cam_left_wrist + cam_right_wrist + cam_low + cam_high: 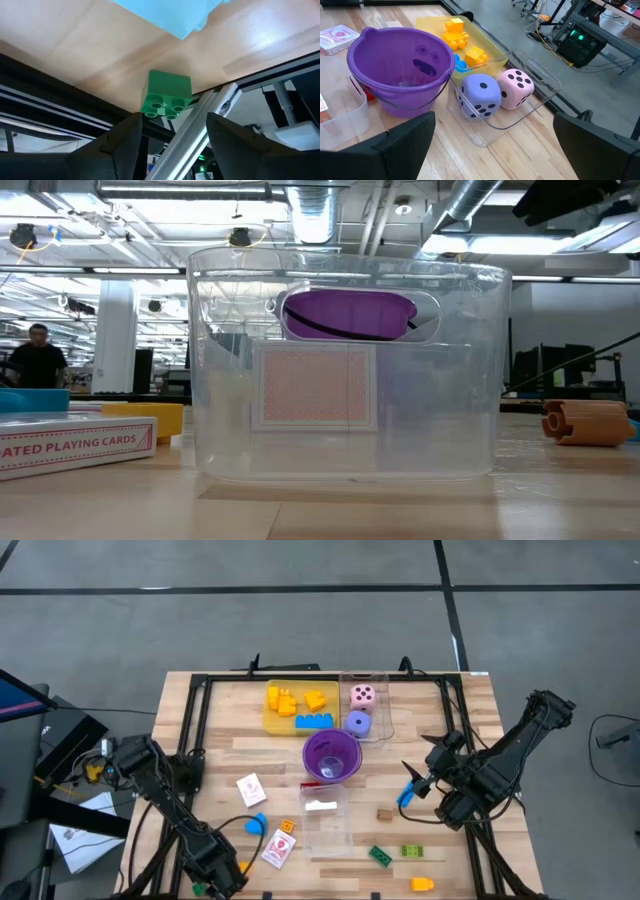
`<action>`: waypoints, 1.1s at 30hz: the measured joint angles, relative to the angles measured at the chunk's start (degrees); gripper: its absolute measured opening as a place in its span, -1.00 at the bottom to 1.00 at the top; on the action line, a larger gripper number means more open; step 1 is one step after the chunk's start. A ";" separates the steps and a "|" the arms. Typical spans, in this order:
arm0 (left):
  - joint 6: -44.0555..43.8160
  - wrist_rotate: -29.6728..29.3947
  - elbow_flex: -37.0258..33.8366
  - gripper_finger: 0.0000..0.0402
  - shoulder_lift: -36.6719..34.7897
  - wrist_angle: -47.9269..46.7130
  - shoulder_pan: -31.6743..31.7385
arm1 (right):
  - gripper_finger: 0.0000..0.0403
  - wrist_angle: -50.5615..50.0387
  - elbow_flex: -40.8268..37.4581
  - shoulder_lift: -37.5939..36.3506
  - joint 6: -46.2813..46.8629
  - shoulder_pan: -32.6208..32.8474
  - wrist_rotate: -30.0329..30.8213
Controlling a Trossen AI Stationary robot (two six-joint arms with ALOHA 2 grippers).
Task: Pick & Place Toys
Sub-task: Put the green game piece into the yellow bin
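Observation:
A green brick (167,95) lies studs-sideways at the table's near left corner, beside the metal frame rail (200,125). My left gripper (173,120) (218,875) is open, with one finger on either side just short of the brick, touching nothing. My right gripper (413,787) (495,125) hangs open above the table's right half, facing the purple cup (400,70). A pink die (516,88) and a purple die (479,96) rest in a clear tray (540,80). Yellow and blue bricks (297,705) lie in the yellow tray (270,720).
A clear box (323,818) holding a card (313,385) stands at mid-table. Card packs (250,788) (278,850), a blue piece (255,824), green bricks (380,856) (412,851), a yellow brick (422,884) and a brown piece (384,814) lie loose. A person (35,360) stands far behind.

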 joint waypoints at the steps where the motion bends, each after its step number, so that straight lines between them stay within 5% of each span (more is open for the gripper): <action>1: 0.00 -0.16 0.00 0.06 0.00 -0.04 -0.10 | 0.97 0.00 0.00 0.00 0.00 0.00 -0.18; 33: -0.58 0.29 -4.15 -0.03 0.00 6.95 -0.16 | 0.97 0.00 0.00 0.00 0.04 0.02 -1.28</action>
